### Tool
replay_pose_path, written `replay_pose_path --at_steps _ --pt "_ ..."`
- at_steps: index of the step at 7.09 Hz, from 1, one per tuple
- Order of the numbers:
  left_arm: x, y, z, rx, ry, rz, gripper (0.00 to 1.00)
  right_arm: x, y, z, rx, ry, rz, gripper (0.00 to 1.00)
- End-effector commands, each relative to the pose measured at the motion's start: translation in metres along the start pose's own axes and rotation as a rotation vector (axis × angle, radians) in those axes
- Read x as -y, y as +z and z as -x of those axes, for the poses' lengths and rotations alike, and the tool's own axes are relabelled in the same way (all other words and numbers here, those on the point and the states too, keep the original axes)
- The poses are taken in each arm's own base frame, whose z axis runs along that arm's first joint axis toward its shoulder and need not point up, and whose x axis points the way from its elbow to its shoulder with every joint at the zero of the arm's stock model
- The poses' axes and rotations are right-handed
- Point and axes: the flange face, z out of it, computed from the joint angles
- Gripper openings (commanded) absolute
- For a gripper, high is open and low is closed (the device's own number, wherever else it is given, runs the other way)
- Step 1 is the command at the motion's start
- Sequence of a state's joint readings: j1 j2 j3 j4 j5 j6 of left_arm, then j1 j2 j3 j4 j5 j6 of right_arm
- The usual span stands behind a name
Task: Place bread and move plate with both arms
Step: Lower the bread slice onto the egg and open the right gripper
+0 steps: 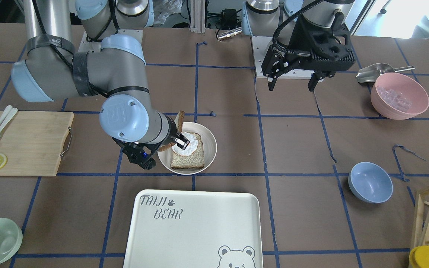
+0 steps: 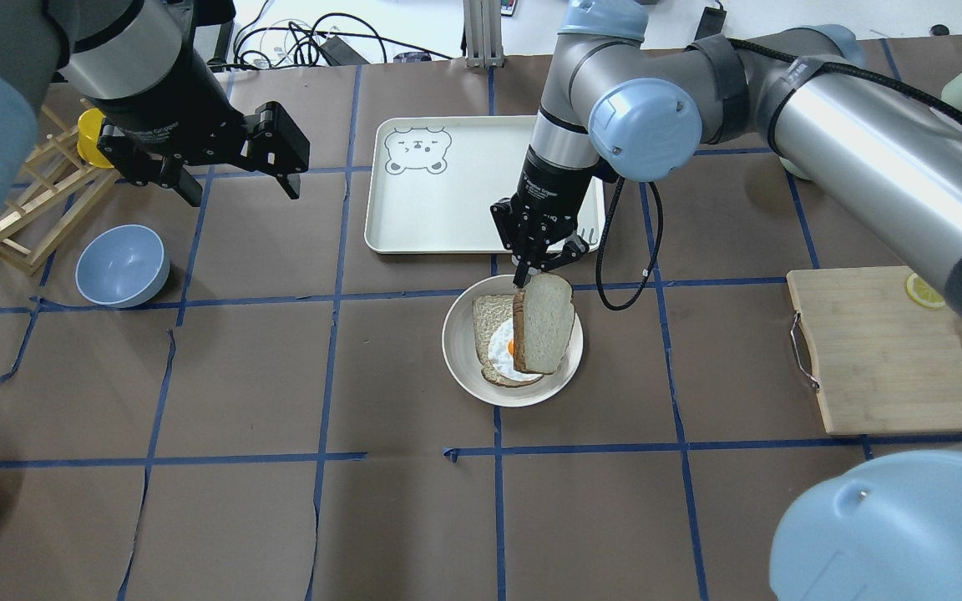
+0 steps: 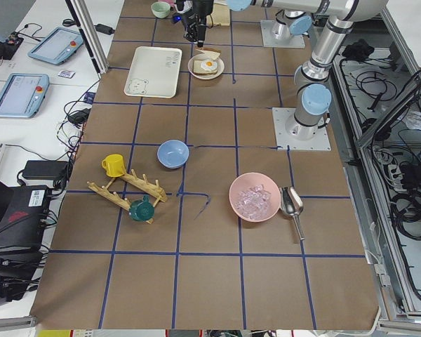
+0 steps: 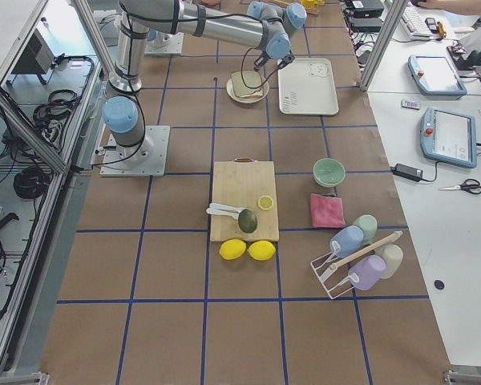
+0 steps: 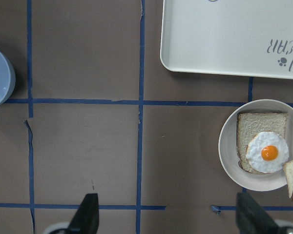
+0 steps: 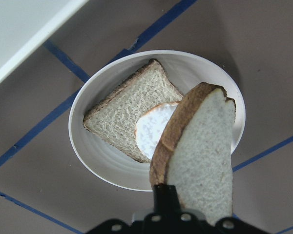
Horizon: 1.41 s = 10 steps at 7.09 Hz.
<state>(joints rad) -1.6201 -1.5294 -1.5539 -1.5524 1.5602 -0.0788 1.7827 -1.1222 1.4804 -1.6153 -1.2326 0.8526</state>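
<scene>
Two grippers show two different states. The right gripper (image 2: 531, 274) is clamped on the bread (image 2: 544, 324). Its fingers pinch the crust at the slice's top edge, so the slice hangs from them, tilted steeply rather than flat. Directly under those fingers is the plate (image 2: 458, 355), resting on the table (image 2: 281, 376). In it a second slice (image 2: 488, 321) lies flat with a fried egg (image 5: 267, 152) on top. The hanging bread is over the side of the plate nearer the right arm, and from above it covers part of the egg. Whether its lower edge touches the egg or the plate, I cannot tell. Just beyond the fingers, on the side away from the robot, lies the bear tray (image 2: 414, 221), close to the plate but apart from it.

The left gripper (image 2: 243, 194) is spread wide with nothing between its fingers (image 5: 88, 214), and it hangs above bare brown table. The plate is well off to one side of those fingers, toward the right arm. A blue bowl (image 2: 122, 265) sits on their other side. A cutting board (image 2: 873, 351) lies well to the outside of the right fingers.
</scene>
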Motion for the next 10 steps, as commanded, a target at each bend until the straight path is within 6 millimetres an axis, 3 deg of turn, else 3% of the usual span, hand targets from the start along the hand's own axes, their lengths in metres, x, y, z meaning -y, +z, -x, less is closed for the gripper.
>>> replay_pose_path --at_steps 1,6,7,8,9,10 --pt "-0.001 -0.001 -0.001 0.000 0.002 -0.001 1.00 0.004 0.004 0.010 0.050 0.001 0.012 0.00" --pt "-0.001 -0.001 -0.001 0.000 0.000 -0.001 1.00 0.008 0.041 0.026 0.063 0.023 0.088 0.00" --pt "-0.001 -0.001 -0.001 0.000 0.000 -0.001 1.00 0.008 0.039 0.026 0.065 0.009 0.084 0.66" --pt "-0.001 -0.001 -0.001 0.000 0.002 -0.001 1.00 0.005 0.035 0.025 0.071 0.011 0.079 1.00" --pt "0.000 -0.001 0.000 0.000 -0.001 -0.001 1.00 0.006 0.033 0.025 0.071 0.011 0.072 1.00" --pt "0.000 -0.001 0.000 0.000 0.000 -0.001 1.00 0.000 0.017 0.023 0.093 -0.012 0.045 1.00"
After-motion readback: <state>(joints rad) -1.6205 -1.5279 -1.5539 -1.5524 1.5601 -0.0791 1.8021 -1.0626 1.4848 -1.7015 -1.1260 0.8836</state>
